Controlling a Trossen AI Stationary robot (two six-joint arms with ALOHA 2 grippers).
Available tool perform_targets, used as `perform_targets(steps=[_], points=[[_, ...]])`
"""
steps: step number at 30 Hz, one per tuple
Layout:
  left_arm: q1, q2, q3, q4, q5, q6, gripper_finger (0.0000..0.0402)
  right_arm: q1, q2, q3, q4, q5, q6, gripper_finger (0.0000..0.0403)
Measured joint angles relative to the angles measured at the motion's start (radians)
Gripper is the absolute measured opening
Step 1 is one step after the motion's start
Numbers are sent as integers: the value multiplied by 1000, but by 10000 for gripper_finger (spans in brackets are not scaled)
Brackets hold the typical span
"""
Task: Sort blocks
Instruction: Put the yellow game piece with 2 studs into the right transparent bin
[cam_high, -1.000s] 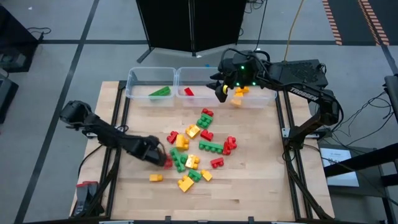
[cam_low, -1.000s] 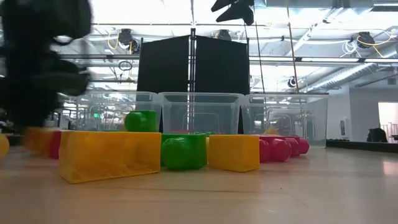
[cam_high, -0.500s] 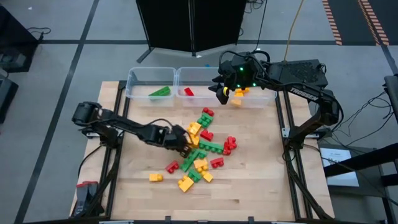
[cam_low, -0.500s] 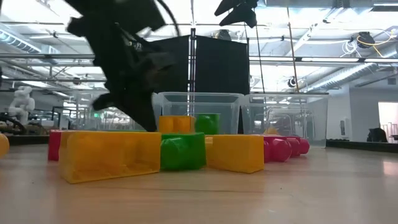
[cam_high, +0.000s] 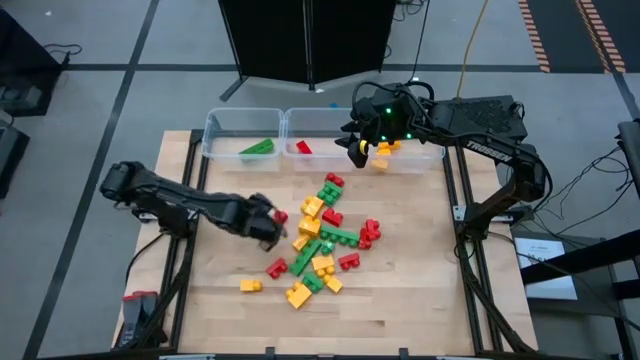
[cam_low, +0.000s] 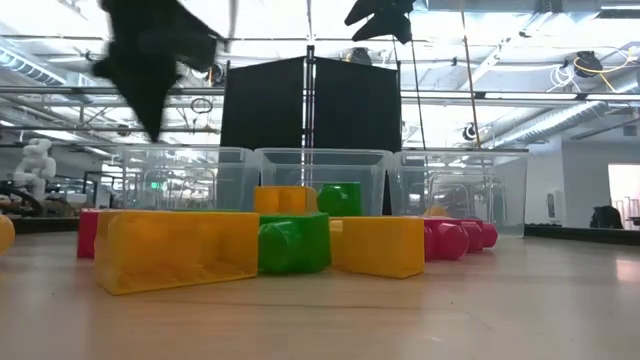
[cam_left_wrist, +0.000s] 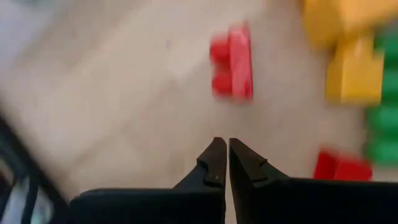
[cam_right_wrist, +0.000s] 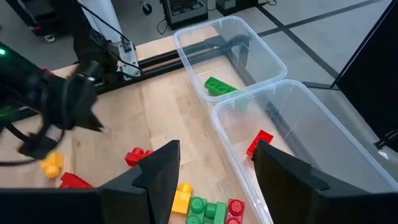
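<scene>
The blocks (cam_high: 322, 238) lie clustered mid-surface; a few sit in the clear bins (cam_high: 245, 135). The left gripper (cam_high: 268, 222), jaws closed on nothing, hangs just beside the pile near a red block (cam_left_wrist: 232, 61). The right gripper (cam_high: 357, 146) hovers open and empty over the bins. Judged light, rigid and smooth; best pinched across flat sides.

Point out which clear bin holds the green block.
The left bin, on the left arm's side: one green block lies in it. The middle bin holds a red block.
</scene>
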Motion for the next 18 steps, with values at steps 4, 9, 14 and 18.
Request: perform_targets(steps=[4, 9, 14, 18], points=[[-124, -10, -3, -105, 128, -145, 0, 0, 0, 0, -1, 0, -1, 196], [-295, -10, -3, -155, 233, -343, 0, 0, 0, 0, -3, 0, -1, 196], [-457, -6, -4, -168, 287, -577, 0, 0, 0, 0, -1, 0, 3, 196], [-561, 15, -4, -140, 301, -748, 0, 1, 0, 0, -1, 0, 5, 196]])
